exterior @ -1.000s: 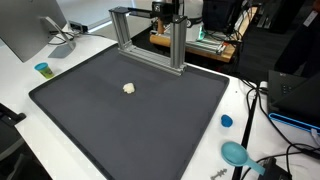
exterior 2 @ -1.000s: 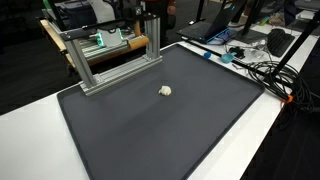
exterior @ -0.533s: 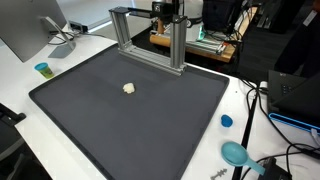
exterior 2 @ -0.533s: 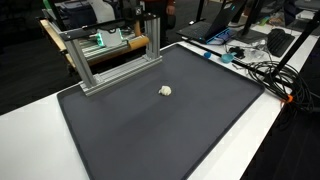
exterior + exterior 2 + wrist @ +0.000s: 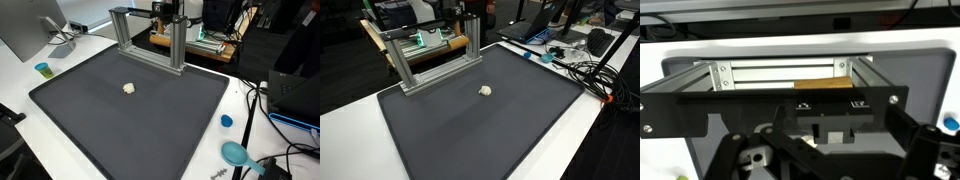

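Small blue cup point(image 5: 42, 69) on white worktop point(image 5: 20, 100), just off mat's corner; contents too small to tell. Teal scoop with a handle point(image 5: 235, 153) near worktop's front edge; inside unclear. Black pincer point(image 5: 830, 162) partly cut off in wrist view; jaws spread wide, gripping nothing. Small off-white lumpy ball point(image 5: 129, 88) alone on dark grey matte mat point(image 5: 130, 130), towards far edge, well apart from square-bar aluminium frame point(image 5: 150, 40) along that edge.

The lump point(image 5: 129, 88) is cream, the mat point(image 5: 150, 125) charcoal.
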Robot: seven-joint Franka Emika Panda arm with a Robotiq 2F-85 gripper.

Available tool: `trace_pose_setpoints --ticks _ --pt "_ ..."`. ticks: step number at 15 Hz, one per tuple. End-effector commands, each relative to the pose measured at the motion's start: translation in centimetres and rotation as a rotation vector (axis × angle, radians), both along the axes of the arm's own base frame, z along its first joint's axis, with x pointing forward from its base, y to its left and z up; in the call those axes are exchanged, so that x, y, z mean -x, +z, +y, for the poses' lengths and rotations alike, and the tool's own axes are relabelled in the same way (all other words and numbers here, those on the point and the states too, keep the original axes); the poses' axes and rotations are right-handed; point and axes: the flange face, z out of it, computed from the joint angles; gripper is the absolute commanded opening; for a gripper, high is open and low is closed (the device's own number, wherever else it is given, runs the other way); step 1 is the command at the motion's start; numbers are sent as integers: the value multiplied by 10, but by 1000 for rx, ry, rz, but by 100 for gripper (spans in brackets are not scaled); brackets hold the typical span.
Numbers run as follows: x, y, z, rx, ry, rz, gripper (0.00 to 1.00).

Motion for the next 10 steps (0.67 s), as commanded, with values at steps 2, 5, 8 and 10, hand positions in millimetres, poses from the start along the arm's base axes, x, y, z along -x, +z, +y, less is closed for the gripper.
trace_pose_setpoints --ticks 2,5,8,10 --pt "-9 5 0 -3 -52 -41 100" --pt "-15 4 -1 -2 -72 -39 100" --pt "-28 0 6 26 -54 -104 100" --pt "-35 -6 11 34 -38 -131 100"
